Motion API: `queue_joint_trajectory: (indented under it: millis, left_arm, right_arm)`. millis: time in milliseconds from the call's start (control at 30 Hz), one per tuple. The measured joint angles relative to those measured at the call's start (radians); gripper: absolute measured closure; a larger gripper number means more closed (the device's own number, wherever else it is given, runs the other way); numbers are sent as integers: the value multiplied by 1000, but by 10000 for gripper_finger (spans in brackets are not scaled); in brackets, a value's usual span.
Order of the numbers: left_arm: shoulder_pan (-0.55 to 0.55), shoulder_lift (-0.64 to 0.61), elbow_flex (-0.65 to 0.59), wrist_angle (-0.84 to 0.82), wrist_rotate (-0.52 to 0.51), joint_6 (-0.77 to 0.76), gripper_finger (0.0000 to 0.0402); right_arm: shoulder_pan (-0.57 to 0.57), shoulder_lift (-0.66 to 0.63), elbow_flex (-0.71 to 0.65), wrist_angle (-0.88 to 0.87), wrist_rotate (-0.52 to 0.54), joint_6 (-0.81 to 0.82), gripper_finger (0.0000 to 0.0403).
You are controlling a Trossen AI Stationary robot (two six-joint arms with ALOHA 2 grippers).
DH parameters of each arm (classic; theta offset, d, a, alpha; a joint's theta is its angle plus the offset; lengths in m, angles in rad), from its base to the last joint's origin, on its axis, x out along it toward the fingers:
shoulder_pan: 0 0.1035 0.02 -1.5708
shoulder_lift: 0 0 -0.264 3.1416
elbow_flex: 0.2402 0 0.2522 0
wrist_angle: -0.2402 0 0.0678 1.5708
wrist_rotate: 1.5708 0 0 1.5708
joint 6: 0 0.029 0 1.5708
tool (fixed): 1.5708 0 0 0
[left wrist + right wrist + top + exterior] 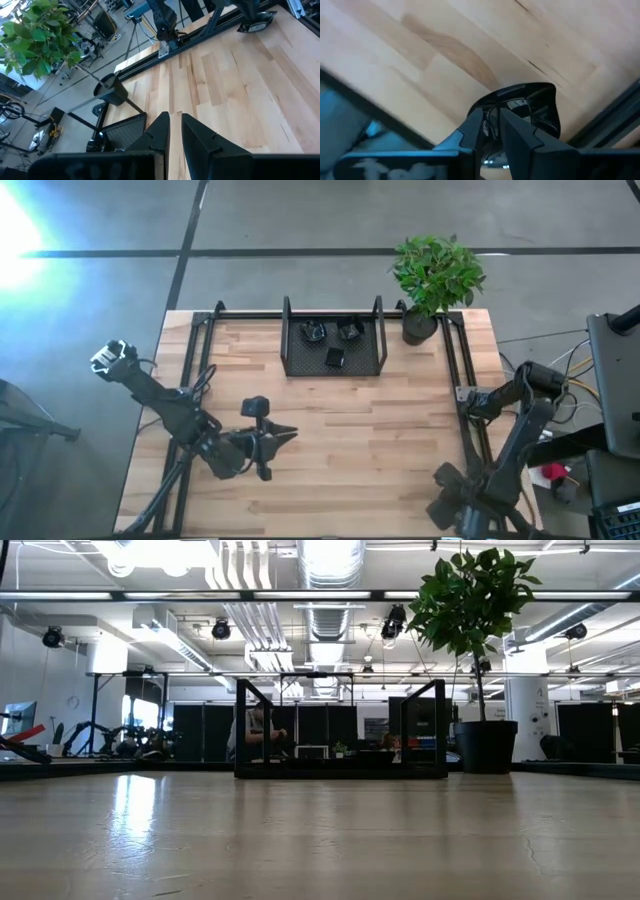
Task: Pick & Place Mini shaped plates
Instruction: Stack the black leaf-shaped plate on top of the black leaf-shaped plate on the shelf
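On the wooden table (400, 430) a black mesh tray (333, 340) sits at the far edge, toward twelve o'clock in the high view. Three small black plates (335, 358) lie inside it: two side by side near the back wall and one closer to the front, all apart from each other. A potted plant (435, 280) stands just beside the tray at its two o'clock corner.

The left gripper (288, 435) hangs over the table at about eight o'clock, pointing toward the middle. Its fingers (161, 131) stand almost together with a thin slit between them — nothing is in them.

The right gripper (491, 131) is over the table near its corner at about five o'clock, folded low beside the frame. Its fingers are also nearly together with only a narrow gap, and a glossy black part (535, 107) shows just beyond the tips — whether it is gripped I cannot tell.
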Motion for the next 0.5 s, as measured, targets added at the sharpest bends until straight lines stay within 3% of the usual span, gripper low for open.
queue_joint_trajectory:
  millis: [500]
  left_arm:
    - [0,-1,0,3,-1,5,356]
  right_arm:
    - [-1,218,171,5,-13,179,339]
